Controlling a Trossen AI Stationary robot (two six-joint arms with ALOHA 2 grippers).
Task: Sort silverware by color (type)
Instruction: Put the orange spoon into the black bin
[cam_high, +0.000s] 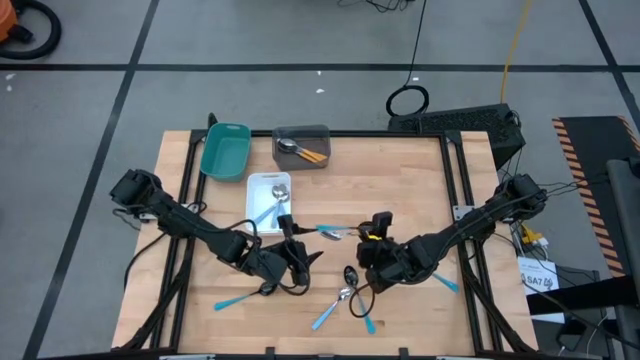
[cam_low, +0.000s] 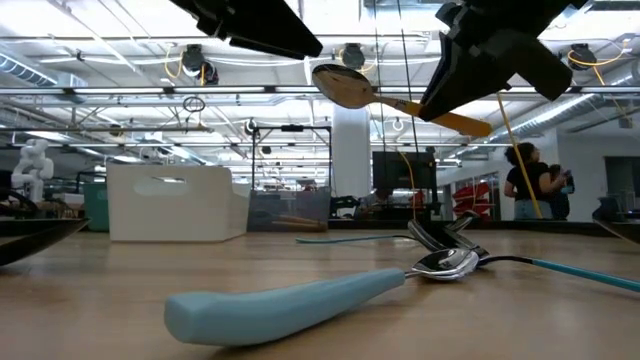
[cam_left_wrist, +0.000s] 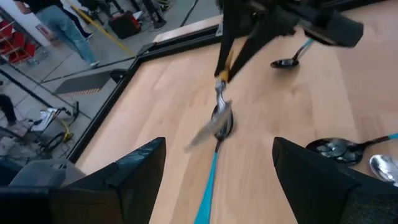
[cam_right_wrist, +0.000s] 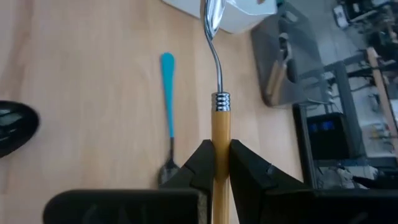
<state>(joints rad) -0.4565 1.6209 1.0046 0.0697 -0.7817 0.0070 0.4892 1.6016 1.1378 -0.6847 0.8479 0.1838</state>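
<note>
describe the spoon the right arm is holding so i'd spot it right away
Start at the wooden table and find the right gripper near its middle, shut on the orange-handled spoon with a shiny silver bowl. It is lifted clear of the tabletop, unlike the light-blue-handled spoons lying flat around it.

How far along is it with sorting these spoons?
Partly done. Two orange-handled spoons already lie in the grey tray, two blue ones in the white tray. The right hand holds another orange spoon. Several blue spoons remain on the table.
</note>
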